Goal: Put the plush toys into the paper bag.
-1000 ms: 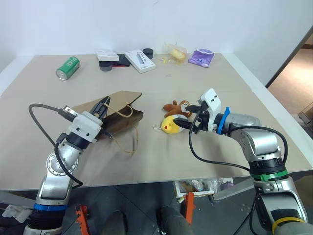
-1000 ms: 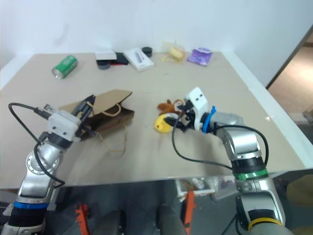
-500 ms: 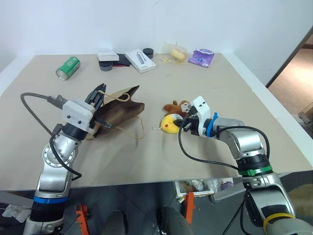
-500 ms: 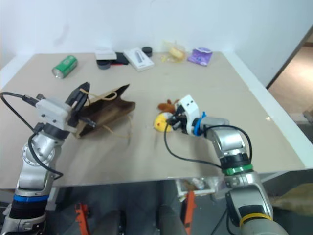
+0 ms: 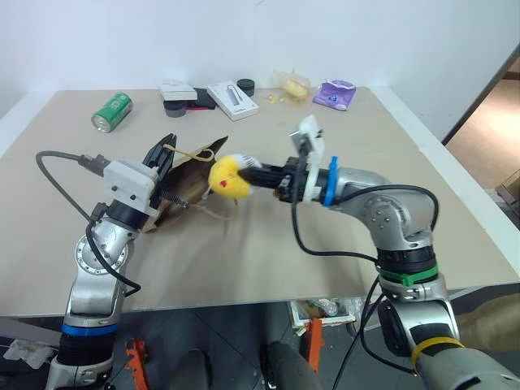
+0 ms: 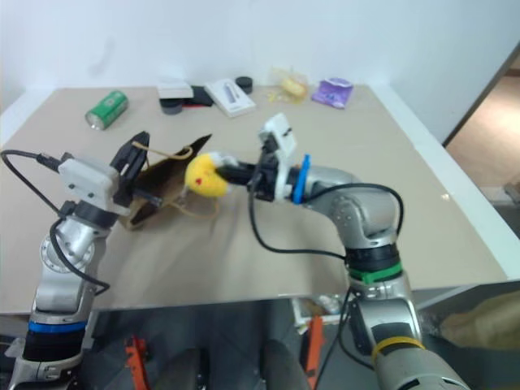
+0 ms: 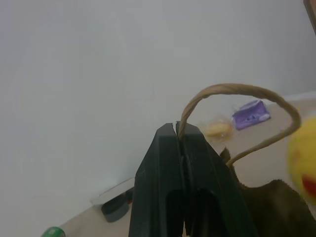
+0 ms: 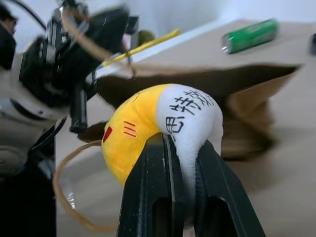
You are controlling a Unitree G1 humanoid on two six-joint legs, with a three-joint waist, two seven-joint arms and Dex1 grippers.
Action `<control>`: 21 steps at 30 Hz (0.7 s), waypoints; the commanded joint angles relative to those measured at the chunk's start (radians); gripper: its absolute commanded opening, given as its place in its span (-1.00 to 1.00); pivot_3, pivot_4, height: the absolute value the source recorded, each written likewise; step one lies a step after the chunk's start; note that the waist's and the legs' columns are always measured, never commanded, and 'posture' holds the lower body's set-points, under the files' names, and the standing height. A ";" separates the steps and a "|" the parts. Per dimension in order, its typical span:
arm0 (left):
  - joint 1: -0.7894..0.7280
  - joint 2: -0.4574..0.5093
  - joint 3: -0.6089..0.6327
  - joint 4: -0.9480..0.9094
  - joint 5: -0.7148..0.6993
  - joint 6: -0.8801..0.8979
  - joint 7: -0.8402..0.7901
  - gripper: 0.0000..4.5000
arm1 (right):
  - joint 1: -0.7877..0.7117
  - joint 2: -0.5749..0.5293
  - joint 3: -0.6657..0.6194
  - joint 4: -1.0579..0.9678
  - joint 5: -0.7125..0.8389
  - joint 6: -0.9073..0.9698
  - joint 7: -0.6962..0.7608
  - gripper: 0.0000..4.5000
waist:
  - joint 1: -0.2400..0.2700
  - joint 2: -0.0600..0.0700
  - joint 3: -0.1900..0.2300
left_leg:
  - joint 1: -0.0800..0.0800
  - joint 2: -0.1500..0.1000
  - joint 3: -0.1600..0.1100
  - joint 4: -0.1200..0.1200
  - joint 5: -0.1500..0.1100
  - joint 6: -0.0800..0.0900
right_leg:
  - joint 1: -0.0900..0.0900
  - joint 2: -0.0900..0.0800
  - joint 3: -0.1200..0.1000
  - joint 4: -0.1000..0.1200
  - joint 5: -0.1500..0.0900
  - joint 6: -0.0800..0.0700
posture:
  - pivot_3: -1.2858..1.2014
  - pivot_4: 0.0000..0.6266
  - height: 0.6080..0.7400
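Head views: left gripper (image 5: pixel 166 149) is clamped on the paper bag's cord handle (image 5: pixel 188 152), lifting it so the bag's (image 5: pixel 188 185) mouth gapes toward the middle of the table (image 5: pixel 341 268) — looks like it's propping the bag for loading. Right gripper (image 5: pixel 262 175) reaches across level, pinched on the yellow toy (image 5: pixel 228 176), which hangs in the air right at the bag mouth, not yet inside as far as I can tell. Green can (image 5: pixel 112 112), white box (image 5: pixel 233 101) and purple packet (image 5: pixel 334 95) sit along the far edge, well apart from the action.

Left wrist view: fingers (image 7: pixel 168 168) pressed together with the handle loop (image 7: pixel 232 90) rising out between the tips; bag edge and a sliver of yellow toy just beyond.

Right wrist view: fingers (image 8: pixel 153 197) squeeze the toy's white underside (image 8: pixel 190 116), yellow side with red marks facing the dark bag opening (image 8: pixel 197 81). Release probably comes once it's past the rim.
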 commanded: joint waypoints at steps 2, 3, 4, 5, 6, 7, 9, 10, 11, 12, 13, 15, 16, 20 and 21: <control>-0.016 -0.007 0.005 -0.062 -0.006 0.011 0.014 -1.00 | -0.037 0.067 0.017 0.014 -0.005 0.002 -0.050 -0.99 | 0.000 0.000 0.000 | 0.000 0.000 0.000 0.000 0.000 0.000 | 0.000 0.000 0.000 0.000 0.000 0.001 | 0.03 -0.52 1.00; -0.015 -0.010 0.003 -0.068 -0.005 0.014 0.016 -1.00 | -0.045 0.089 0.023 0.025 -0.011 0.001 -0.064 -0.99 | 0.000 0.000 0.000 | 0.000 0.000 0.000 0.000 0.000 0.000 | 0.000 0.000 0.000 0.000 0.001 0.002 | 0.03 -0.52 1.00; -0.013 -0.014 0.000 -0.074 -0.004 0.018 0.018 -1.00 | -0.056 0.115 0.028 0.043 -0.020 0.000 -0.082 -0.99 | -0.001 0.000 0.000 | 0.000 0.000 0.000 0.000 0.000 0.000 | -0.001 0.000 0.000 0.000 0.001 0.002 | 0.03 -0.52 1.00; -0.010 -0.017 -0.004 -0.079 -0.003 0.021 0.020 -1.00 | -0.064 0.135 0.034 0.059 -0.030 -0.004 -0.097 -0.99 | -0.001 0.000 0.000 | 0.000 0.001 -0.001 0.000 0.000 0.000 | -0.001 0.001 -0.001 0.000 0.002 0.003 | 0.03 -0.52 1.00; -0.007 -0.021 -0.007 -0.085 -0.002 0.025 0.022 -1.00 | -0.072 0.157 0.044 0.081 -0.045 -0.010 -0.114 -0.99 | -0.001 0.000 0.000 | 0.000 0.001 -0.001 0.000 0.000 0.000 | -0.001 0.001 -0.001 0.000 0.002 0.003 | 0.03 -0.52 1.00; -0.006 -0.025 -0.009 -0.088 -0.001 0.029 0.023 -1.00 | -0.080 0.176 0.050 0.103 -0.059 -0.017 -0.129 -0.99 | -0.001 0.000 0.000 | 0.000 0.001 -0.001 0.000 0.000 0.000 | -0.001 0.001 -0.001 0.000 0.002 0.003 | 0.03 -0.52 1.00; -0.003 -0.032 -0.013 -0.093 0.001 0.034 0.025 -1.00 | -0.097 0.219 0.046 0.166 -0.088 -0.029 -0.175 -0.99 | -0.001 0.000 0.000 | 0.000 0.001 -0.001 0.000 0.000 0.000 | -0.001 0.001 -0.001 0.000 0.002 0.002 | 0.03 -0.52 1.00; -0.002 -0.035 -0.015 -0.096 0.002 0.036 0.026 -1.00 | -0.106 0.239 0.045 0.199 -0.106 -0.037 -0.201 -0.99 | -0.001 0.000 0.000 | 0.000 0.001 -0.001 0.000 0.000 0.000 | -0.001 0.001 -0.001 0.000 0.002 0.002 | 0.03 -0.52 1.00; 0.001 -0.037 -0.016 -0.098 0.002 0.037 0.026 -1.00 | -0.112 0.256 0.049 0.230 -0.127 -0.049 -0.224 -0.99 | -0.001 0.000 0.000 | 0.000 0.001 -0.001 0.000 0.000 0.000 | -0.001 0.001 -0.001 0.000 0.002 0.002 | 0.03 -0.52 1.00; 0.003 -0.038 -0.015 -0.100 0.002 0.038 0.026 -1.00 | -0.116 0.269 0.056 0.252 -0.147 -0.061 -0.240 -0.99 | -0.001 0.000 0.000 | 0.000 0.001 -0.001 0.000 0.000 0.000 | -0.001 0.001 -0.001 0.000 0.002 0.002 | 0.03 -0.52 1.00; 0.004 -0.038 -0.015 -0.101 0.002 0.040 0.027 -1.00 | -0.119 0.280 0.059 0.270 -0.163 -0.071 -0.253 -0.99 | -0.001 0.000 0.000 | 0.000 0.001 -0.001 0.000 0.000 0.000 | -0.001 0.001 -0.001 0.000 0.001 0.001 | 0.03 -0.52 1.00; 0.006 -0.041 -0.014 -0.105 0.001 0.046 0.029 -1.00 | -0.127 0.307 0.051 0.314 -0.198 -0.096 -0.303 -0.99 | -0.001 0.000 0.000 | -0.001 0.000 -0.001 0.000 0.000 0.000 | -0.001 0.000 -0.001 0.000 0.001 0.001 | 0.03 -0.52 1.00; 0.007 -0.043 -0.013 -0.107 0.001 0.050 0.032 -1.00 | -0.131 0.319 0.047 0.333 -0.215 -0.109 -0.327 -0.99 | -0.001 0.000 0.000 | -0.001 0.001 -0.001 0.000 0.000 0.000 | -0.001 0.000 -0.001 0.000 0.001 0.001 | 0.03 -0.52 1.00; 0.013 -0.050 -0.014 -0.116 -0.002 0.062 0.040 -1.00 | -0.149 0.349 0.027 0.404 -0.292 -0.191 -0.431 -0.99 | -0.001 0.000 0.000 | -0.002 0.001 -0.001 0.000 0.000 0.000 | -0.003 0.001 -0.001 0.000 0.002 0.003 | 0.03 -0.52 1.00; 0.014 -0.052 -0.014 -0.118 -0.002 0.064 0.041 -1.00 | -0.153 0.353 0.020 0.418 -0.304 -0.209 -0.449 -0.99 | -0.001 0.000 0.000 | -0.003 0.001 -0.001 0.000 0.000 0.000 | -0.003 0.001 -0.001 0.000 0.002 0.003 | 0.03 -0.52 1.00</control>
